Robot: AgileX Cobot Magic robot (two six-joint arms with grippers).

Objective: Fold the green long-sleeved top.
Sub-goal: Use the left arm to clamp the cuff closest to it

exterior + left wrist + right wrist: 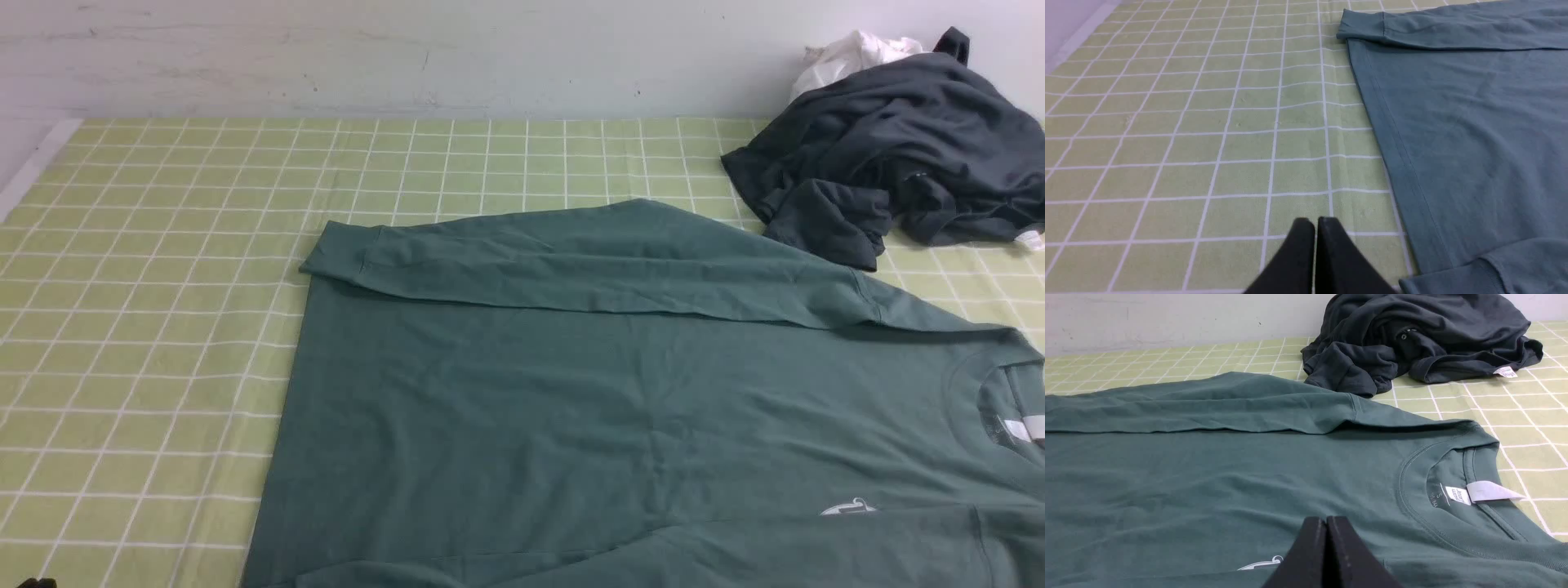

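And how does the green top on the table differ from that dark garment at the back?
The green top is spread flat, while the dark garment is bunched in a heap. The green top is teal-green; the dark garment is charcoal. The green top also covers far more table. Both are cloth and show white labels.

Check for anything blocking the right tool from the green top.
Nothing visible stands between the right tool and the green top. The dark garment lies beyond the top's far sleeve, on the right, so it does not block that approach.
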